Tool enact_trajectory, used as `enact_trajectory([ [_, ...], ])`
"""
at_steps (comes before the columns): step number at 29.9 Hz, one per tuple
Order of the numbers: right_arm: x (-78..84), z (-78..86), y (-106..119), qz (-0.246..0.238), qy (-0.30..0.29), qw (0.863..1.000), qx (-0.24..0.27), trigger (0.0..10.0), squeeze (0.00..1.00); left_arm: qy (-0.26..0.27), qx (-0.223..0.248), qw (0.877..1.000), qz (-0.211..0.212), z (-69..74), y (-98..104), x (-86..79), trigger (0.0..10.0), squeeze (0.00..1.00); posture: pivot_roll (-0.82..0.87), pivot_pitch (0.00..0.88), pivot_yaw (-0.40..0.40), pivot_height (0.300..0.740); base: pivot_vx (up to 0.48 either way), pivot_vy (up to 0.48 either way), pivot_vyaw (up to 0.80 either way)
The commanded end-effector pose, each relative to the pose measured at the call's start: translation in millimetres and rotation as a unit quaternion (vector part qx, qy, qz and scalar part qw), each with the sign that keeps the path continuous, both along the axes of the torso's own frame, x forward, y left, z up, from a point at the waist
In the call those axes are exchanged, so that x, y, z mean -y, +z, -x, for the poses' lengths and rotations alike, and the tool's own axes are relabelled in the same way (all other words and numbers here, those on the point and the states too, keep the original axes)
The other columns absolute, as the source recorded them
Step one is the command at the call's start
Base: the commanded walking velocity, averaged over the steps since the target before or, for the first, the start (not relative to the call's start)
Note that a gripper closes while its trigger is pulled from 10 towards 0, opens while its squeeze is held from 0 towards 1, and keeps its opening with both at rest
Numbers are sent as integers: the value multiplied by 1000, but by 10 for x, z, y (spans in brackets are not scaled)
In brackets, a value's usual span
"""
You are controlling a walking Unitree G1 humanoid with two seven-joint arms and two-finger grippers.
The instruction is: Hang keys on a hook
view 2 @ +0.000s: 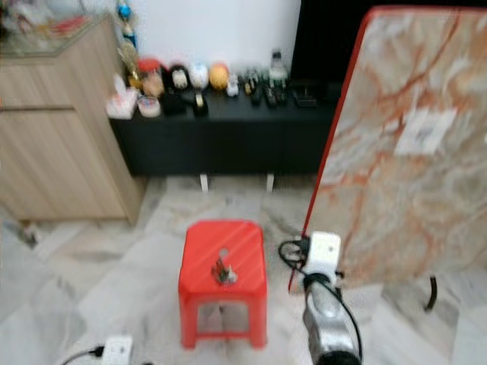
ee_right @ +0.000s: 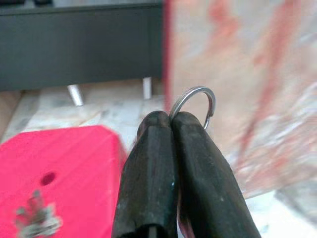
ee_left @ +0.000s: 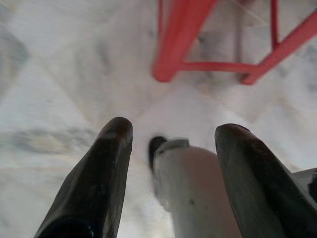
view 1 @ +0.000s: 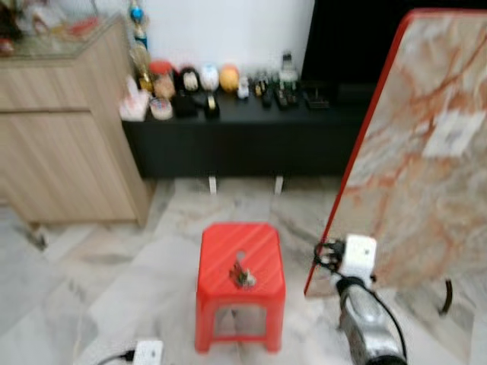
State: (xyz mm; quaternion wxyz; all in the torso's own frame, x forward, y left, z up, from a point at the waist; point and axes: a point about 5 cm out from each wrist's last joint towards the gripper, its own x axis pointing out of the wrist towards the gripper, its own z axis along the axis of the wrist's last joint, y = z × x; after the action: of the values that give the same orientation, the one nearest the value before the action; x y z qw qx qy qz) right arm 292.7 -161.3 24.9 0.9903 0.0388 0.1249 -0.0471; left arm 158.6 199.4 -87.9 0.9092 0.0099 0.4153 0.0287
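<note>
Pinching a silver key ring (ee_right: 194,105) between its two black fingers (ee_right: 148,173), the right end effector (ee_right: 171,121) was closed tight, with the ring's loop arching out past the fingertips; whatever hung from the ring below the fingers could not be made out. Just beside that end effector, on its left and a little lower, stood a red plastic stool (view 1: 240,258), and on the stool's seat lay a small bunch of metal objects (view 1: 243,274) near a round hole, too blurred to identify for certain. On the other side of the right end effector, close by, a marble-patterned slab with a red edge (view 1: 426,152) leaned upright, and the silver right arm (view 1: 369,323) with its white wrist block showed in front of the slab's lower corner. Farther ahead, beyond the stool, a low black cabinet (view 1: 243,141) ran along the wall, its top crowded with small ornaments and dark items (view 1: 221,84), and a light wooden cupboard (view 1: 65,129) stood at its left end. The left end effector (ee_left: 171,139) hung low over the pale marble floor (ee_left: 54,89) with its fingers spread well apart and nothing between them, the stool's red legs (ee_left: 181,39) just ahead of it. The left arm's white wrist block showed near the stool's left front leg.
</note>
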Motion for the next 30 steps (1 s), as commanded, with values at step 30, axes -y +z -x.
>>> enact_trajectory([
  [30,93,-170,240,8,-17,999,47,10000,0,16,3,1000,6,26,-2,-36,10000,0,40,0,-52,740,0,-107,0],
])
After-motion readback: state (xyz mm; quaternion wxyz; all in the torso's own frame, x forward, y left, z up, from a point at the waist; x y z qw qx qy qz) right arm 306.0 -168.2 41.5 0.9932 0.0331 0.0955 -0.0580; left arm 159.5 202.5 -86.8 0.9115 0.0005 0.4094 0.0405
